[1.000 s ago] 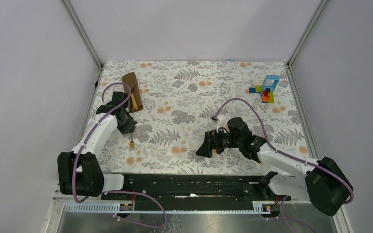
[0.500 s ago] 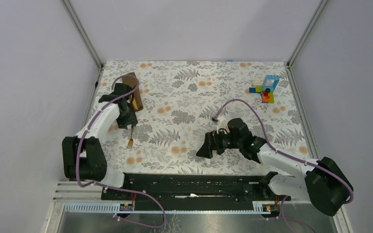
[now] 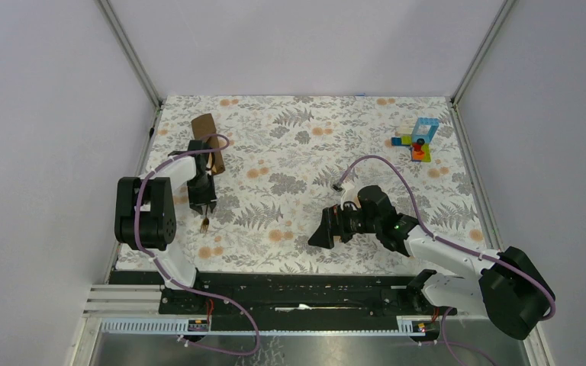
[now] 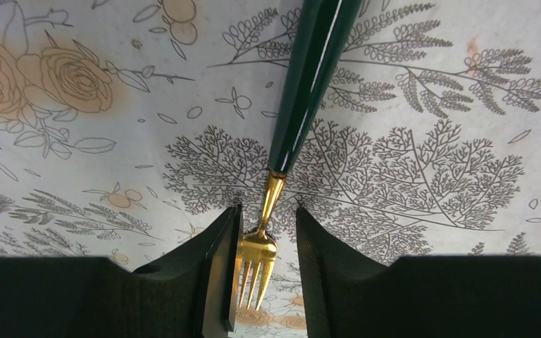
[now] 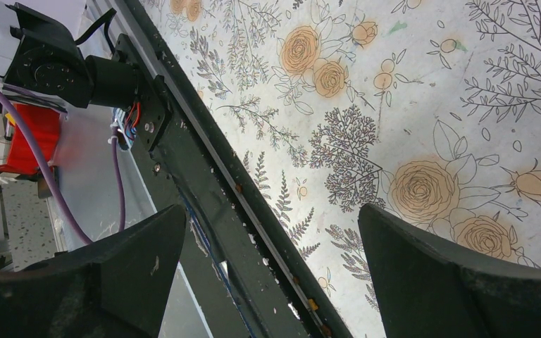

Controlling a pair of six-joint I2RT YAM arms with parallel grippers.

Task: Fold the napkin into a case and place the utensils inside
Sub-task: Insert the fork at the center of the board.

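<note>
- Fork (image 4: 292,137): one piece, dark glossy green handle tapering into a slim gold neck and a gold four-tined head. It looks to lie flat on the table covering (image 3: 313,152), front left of the table.
- Long axis runs roughly near–far with a slight tilt. The tines point toward the arm bases and the handle points back toward the napkin.
- Left gripper (image 4: 266,232): hangs over the fork head with the black fingers (image 4: 215,274) partly parted, one on each side of the tines. There is daylight on the right side. On the left I cannot tell whether the finger touches or sits just beside the fork. It is not clamped on the fork.
- Napkin (image 3: 203,126): matte brown cloth folded into a narrow strip at the far left, lying diagonally from far-left to near-right, its near end behind the left arm.
- Right gripper (image 5: 271,211): jaws spread wide with nothing between them, low over the covering near the front rail, well apart from the fork.
- Covering: pale, printed with grey ferns and orange roses.
- Toy blocks (image 3: 418,139): small colourful stack at the far right.
</note>
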